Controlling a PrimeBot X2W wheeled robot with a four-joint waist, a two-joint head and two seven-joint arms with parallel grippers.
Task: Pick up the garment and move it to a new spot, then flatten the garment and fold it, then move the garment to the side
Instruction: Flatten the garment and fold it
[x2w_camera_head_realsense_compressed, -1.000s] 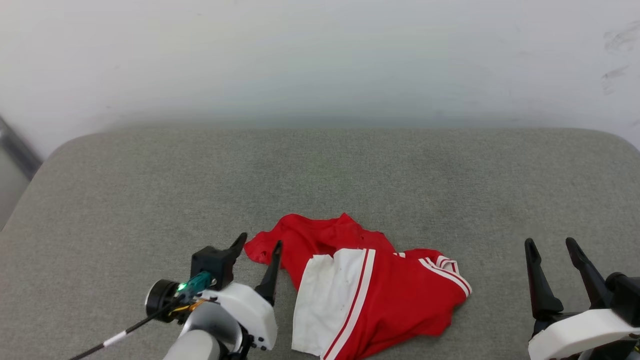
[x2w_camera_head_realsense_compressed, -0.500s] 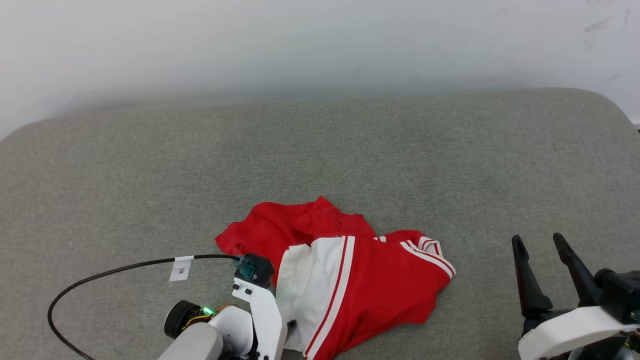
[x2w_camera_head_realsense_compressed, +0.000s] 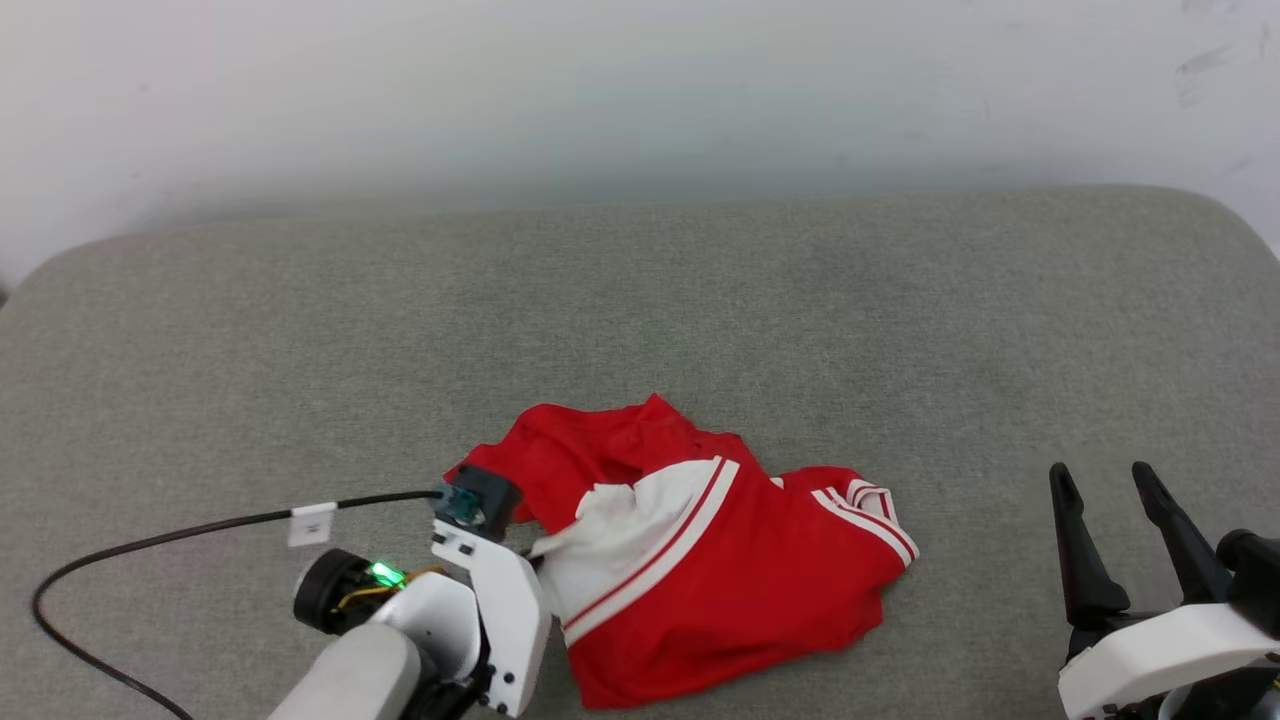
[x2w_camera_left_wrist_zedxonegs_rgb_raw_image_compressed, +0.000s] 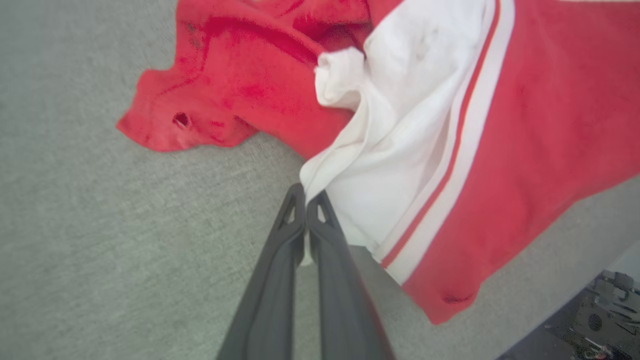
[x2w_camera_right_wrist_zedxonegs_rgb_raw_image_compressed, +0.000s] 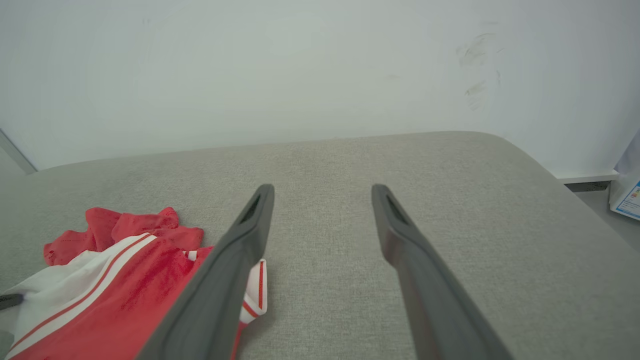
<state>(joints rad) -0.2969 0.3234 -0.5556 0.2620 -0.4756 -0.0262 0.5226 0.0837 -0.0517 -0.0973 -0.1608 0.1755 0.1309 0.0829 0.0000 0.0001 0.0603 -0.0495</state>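
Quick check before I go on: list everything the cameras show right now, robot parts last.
jersey: one, red with a white panel and stripes, crumpled on the near middle of the pad
pad: one, grey fabric, under everything
wall: one, white, behind the pad
box: one, white with blue print, beyond the pad's right end, cut off by the edge of the right wrist view
cable: one, black with a white tag, on the pad at the left, running to the left arm
left hand: one, dark fingers, shut on the jersey's white edge
right hand: one, dark fingers, open and holding nothing, right of the jersey
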